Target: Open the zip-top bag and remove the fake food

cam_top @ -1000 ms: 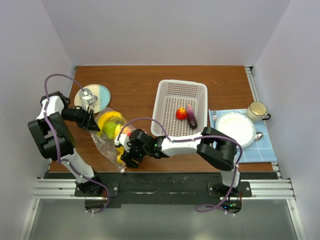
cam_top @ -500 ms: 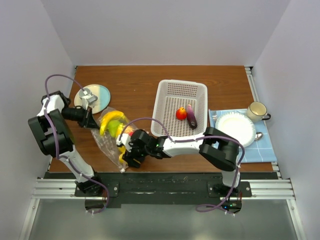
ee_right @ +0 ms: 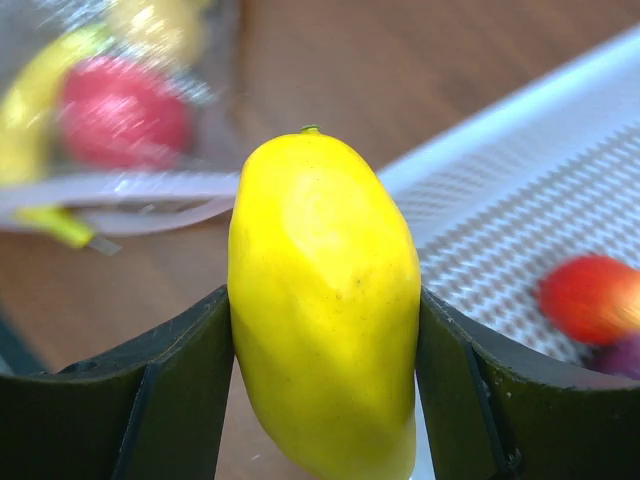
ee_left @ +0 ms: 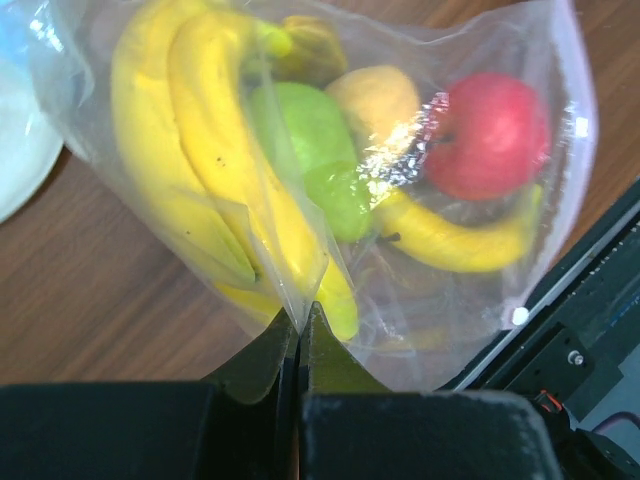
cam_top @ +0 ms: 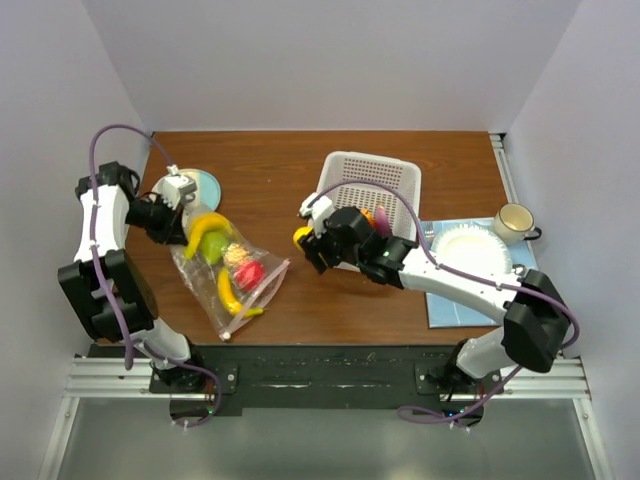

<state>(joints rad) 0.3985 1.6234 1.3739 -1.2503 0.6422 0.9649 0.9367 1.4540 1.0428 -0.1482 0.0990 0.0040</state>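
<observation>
The clear zip-top bag (cam_top: 228,283) lies at the left on the table, its pink zipper end toward the right. Inside it are yellow bananas (ee_left: 215,170), a green fruit (ee_left: 315,150) and a red fruit (ee_left: 495,135). My left gripper (ee_left: 298,318) is shut on a fold of the bag's plastic at its far end. My right gripper (ee_right: 325,330) is shut on a yellow-orange fruit (ee_right: 325,300) and holds it above the table beside the white basket's (cam_top: 345,180) near left rim. In that basket lie a red fruit (ee_right: 590,298) and a purple eggplant (ee_right: 625,355).
A blue-rimmed plate (cam_top: 200,183) sits behind the left gripper. At the right, a white paper plate (cam_top: 470,255) rests on a blue cloth (cam_top: 530,290), with a mug (cam_top: 513,222) behind it. The black rail (cam_top: 320,365) runs along the near edge.
My left gripper has shut on the bag and pulled its far end back. My right gripper has come out of the bag's mouth with the yellow fruit and moved right, up to the basket.
</observation>
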